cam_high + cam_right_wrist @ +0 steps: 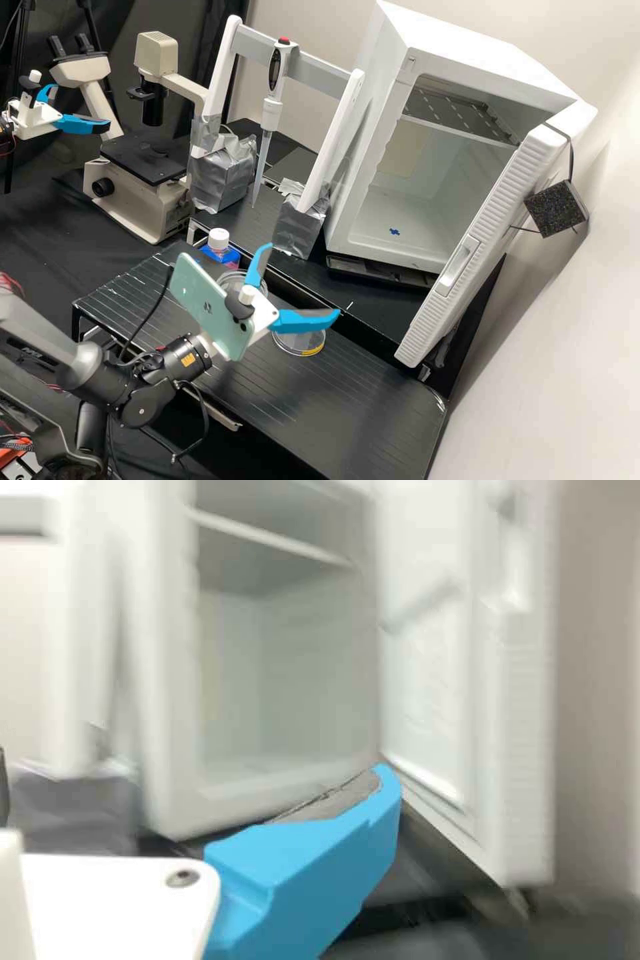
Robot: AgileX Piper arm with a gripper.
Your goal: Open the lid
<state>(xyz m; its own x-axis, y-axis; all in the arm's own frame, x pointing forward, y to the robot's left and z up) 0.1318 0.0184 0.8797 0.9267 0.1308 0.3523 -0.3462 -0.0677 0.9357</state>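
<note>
Blue fingers of my tool are spread wide above the black bench, per the high cam. Clear round dish w/ a yellow mark lies flat on the bench, partly behind one finger; can't tell if its lid is seated. There's a 2nd clear dish partly hidden btwn the mint phone & the other finger. Near that, a bottle stands upright w/ its white cap on. White incubator is open, door swung out; I see both on the wrist cam too. Pipette hangs upright; microscope stands nearby.
</note>
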